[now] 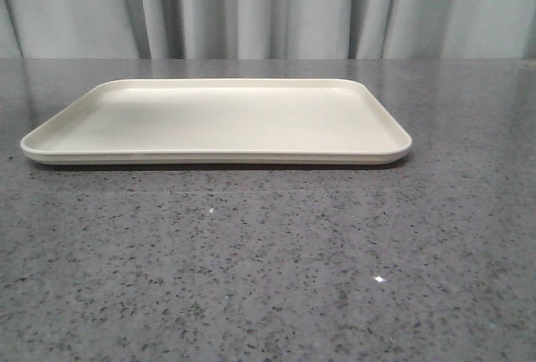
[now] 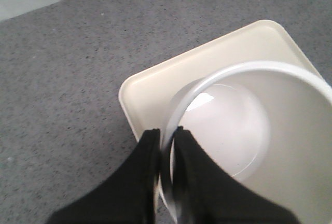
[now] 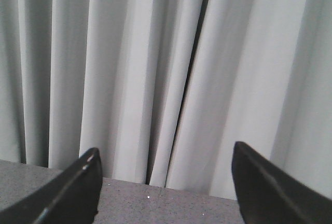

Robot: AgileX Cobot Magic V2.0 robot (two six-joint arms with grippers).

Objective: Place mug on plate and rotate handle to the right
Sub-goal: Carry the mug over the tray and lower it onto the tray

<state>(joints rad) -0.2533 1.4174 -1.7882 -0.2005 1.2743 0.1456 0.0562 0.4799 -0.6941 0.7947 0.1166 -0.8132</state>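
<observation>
Countertop (image 1: 268,278), grey and speckled, fills the front view, with pale curtain (image 1: 268,6) behind it. On it lies the plate (image 1: 218,119), cream, bare of anything in that view. The mug (image 2: 249,130) appears only in the left wrist view: its white rim and hollow are seen from above, hanging over a rounded corner of the plate, so I judge it held aloft and not yet set down. The left gripper (image 2: 167,156) pinches the mug's rim, one finger inside the wall and one outside. The right gripper (image 3: 166,182) is spread wide with nothing between its fingers, facing the curtain.

To do the placing well, carry the mug inward from the corner toward the plate's middle, keep it upright, and lower it until the base sits flat before letting go. The handle shows in no view, so its heading cannot be told.

The front view shows neither arm nor mug; the left wrist view alone gives the grip.
</observation>
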